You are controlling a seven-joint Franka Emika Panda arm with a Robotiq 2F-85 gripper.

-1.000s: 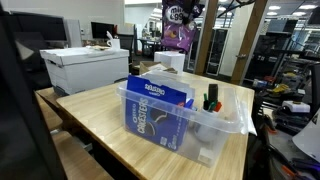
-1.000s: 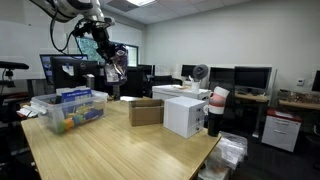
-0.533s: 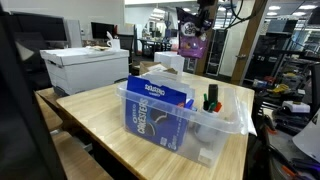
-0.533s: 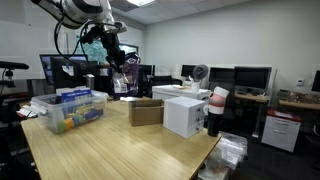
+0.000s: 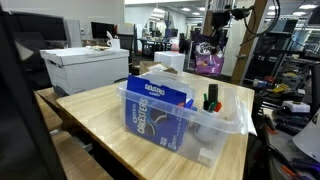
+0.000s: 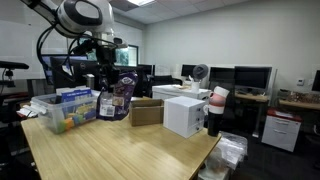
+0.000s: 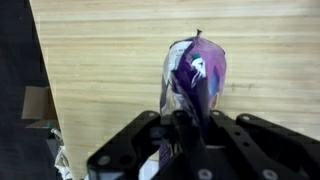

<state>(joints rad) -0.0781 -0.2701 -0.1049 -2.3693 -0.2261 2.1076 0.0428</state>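
My gripper (image 7: 190, 125) is shut on a purple snack bag (image 7: 196, 78) and holds it in the air above the wooden table (image 7: 110, 60). In both exterior views the bag (image 5: 209, 58) (image 6: 119, 97) hangs below the gripper (image 5: 214, 38) (image 6: 109, 76). It hangs close to a clear plastic bin (image 5: 215, 122) (image 6: 66, 112), which holds a blue box (image 5: 156, 108) and small items. A brown cardboard box (image 6: 146, 111) stands on the table beside the bag.
A white box (image 6: 184, 113) stands near the brown one, and a large white box (image 5: 86, 68) sits on another desk. The table edge (image 7: 36, 70) shows in the wrist view with dark floor beyond. Monitors and desks fill the room behind.
The gripper has carried the purple bag down from high up and sideways, so that it now hangs lower, close to the clear bin.
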